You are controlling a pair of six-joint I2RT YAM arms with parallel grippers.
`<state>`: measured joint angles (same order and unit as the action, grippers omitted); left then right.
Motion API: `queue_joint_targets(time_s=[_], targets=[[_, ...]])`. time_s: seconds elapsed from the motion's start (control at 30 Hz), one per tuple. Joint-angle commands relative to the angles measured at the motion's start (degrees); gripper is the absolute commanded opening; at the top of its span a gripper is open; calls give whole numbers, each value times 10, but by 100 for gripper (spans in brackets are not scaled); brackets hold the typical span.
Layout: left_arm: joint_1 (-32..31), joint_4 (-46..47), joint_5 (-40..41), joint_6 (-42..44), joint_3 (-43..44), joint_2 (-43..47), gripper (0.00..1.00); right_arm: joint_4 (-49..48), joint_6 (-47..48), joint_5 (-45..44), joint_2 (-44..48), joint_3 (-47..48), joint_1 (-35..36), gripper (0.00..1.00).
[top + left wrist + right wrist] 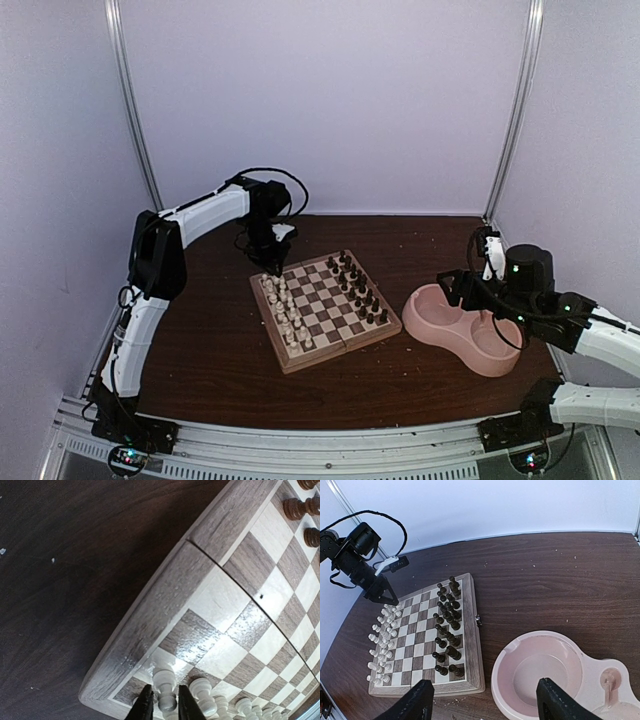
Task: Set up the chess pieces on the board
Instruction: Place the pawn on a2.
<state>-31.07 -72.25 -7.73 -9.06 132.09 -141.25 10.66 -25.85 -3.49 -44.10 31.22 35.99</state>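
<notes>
- Our left gripper (166, 707) straddles a white piece (165, 682) on the board (165, 600), at its 10 o'clock corner; whether it is pinching or merely flanking, we cannot tell.
- Our right gripper (487, 690) is spread and empty over the bowl (496, 680) at 3 o'clock.
- The piece seems light, hard and tippy, so we take it at the waist.

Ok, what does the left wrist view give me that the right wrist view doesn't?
Left wrist only: a close look at the left gripper, one finger on each side of a white piece standing near a corner of the board; actual contact can't be judged. Right wrist only: the pink double bowl below the open right gripper, plus the whole board at once. Both: the board, white pieces, dark pieces and the brown table.
</notes>
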Motion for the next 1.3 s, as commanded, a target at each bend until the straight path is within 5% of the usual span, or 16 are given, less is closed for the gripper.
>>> queue_joint_targets(time_s=[0.0,0.2,0.43,0.53,0.63,0.7,0.9,1.1,1.27], targets=[[3,-12,-6,7,22,-8,19,-9,-3,-10,1,3,-3,74],[3,-15,-5,8,26,-6,22,-9,-4,-8,0,5,-3,74],[3,-14,14,14,60,17,40,14,20,-4,-22,36,-3,74],[3,-14,29,13,68,46,56,41,44,0,-44,69,-4,77],[3,-14,50,7,55,93,96,89,47,-55,-59,108,-4,87],[2,-10,67,1,31,133,98,114,47,-120,-58,127,-4,93],[3,103,141,-13,-170,327,98,137,61,-309,-9,139,-4,100],[7,292,231,-17,-463,560,98,45,126,-315,90,82,-6,100],[17,363,257,-28,-609,668,98,-35,164,-314,102,25,-7,99]])
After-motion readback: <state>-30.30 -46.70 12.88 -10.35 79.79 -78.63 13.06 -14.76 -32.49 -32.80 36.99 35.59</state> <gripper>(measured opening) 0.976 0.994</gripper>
